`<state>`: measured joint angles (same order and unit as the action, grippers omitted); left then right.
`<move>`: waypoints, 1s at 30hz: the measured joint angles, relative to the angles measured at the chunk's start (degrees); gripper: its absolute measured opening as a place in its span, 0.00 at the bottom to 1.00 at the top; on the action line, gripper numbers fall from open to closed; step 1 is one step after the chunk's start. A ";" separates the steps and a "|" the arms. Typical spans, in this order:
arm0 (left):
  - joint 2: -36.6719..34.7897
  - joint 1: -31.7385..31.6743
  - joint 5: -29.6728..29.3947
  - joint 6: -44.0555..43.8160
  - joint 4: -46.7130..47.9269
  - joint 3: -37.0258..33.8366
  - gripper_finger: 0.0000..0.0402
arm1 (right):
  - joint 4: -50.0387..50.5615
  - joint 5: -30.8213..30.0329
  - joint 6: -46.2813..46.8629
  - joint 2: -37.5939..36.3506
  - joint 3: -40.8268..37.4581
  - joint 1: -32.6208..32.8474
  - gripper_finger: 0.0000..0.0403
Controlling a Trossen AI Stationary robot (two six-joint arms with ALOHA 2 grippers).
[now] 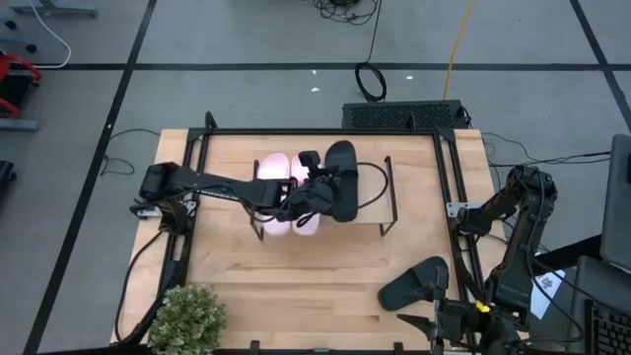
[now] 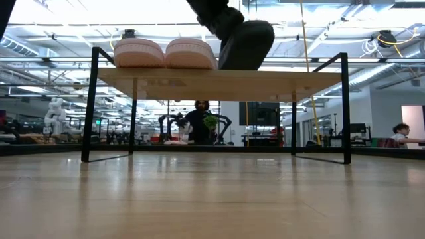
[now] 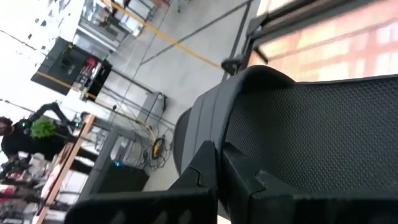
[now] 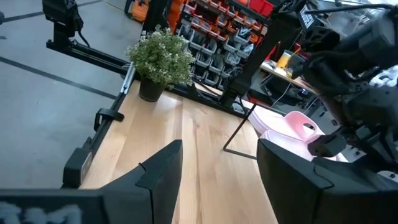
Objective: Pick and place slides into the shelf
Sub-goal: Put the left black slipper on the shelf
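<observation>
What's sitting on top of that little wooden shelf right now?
On the shelf the two pink slides lie side by side. Next to them the left gripper holds a black slide over the board; whether it touches cannot be seen. The arm covers part of the pink pair.

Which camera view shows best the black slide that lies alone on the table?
The high view: the lone black slide lies whole at the table's near right corner, close to the right arm's base. The low view and both wrist views do not show it; the left wrist view shows the other black slide.
</observation>
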<state>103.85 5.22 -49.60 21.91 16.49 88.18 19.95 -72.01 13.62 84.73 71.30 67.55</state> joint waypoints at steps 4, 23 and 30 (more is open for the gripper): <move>0.29 -0.03 0.03 -1.21 1.66 0.00 0.00 | 0.00 0.00 -0.55 0.00 0.00 0.00 0.49; 2.19 0.01 -1.42 -1.27 3.29 0.02 0.00 | -0.27 0.04 -1.30 0.02 0.00 0.00 0.49; 2.19 0.54 -1.42 -1.01 3.41 0.02 0.00 | -0.27 0.04 -1.30 0.02 -0.01 0.00 0.49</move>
<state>106.04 5.76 -51.03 20.91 19.90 88.20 19.68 -71.96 12.32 84.75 71.29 67.55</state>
